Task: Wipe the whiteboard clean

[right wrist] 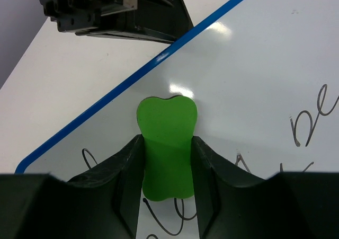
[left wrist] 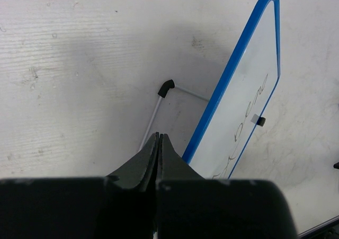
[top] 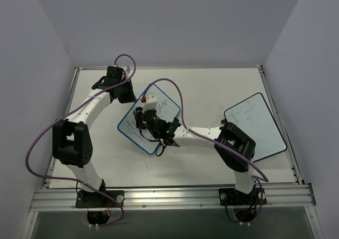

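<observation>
The whiteboard (top: 164,107), white with a thin blue frame, stands tilted at the table's middle. Black scribbles (right wrist: 310,120) run over its face. My right gripper (right wrist: 167,139) is shut on a green eraser (right wrist: 167,114) and presses its tip onto the board near the blue frame (right wrist: 122,85); in the top view it (top: 142,121) is over the board's left half. My left gripper (left wrist: 159,138) is shut, behind the board's far-left edge (left wrist: 233,74), beside the board's thin wire leg with a black foot (left wrist: 167,87). In the top view it (top: 126,93) is at the board's upper-left edge.
A second white board with a black frame (top: 254,123) lies at the table's right side. Purple cables loop over both arms (top: 169,88). White walls close in the table at the back and sides. A metal rail (top: 169,196) runs along the near edge.
</observation>
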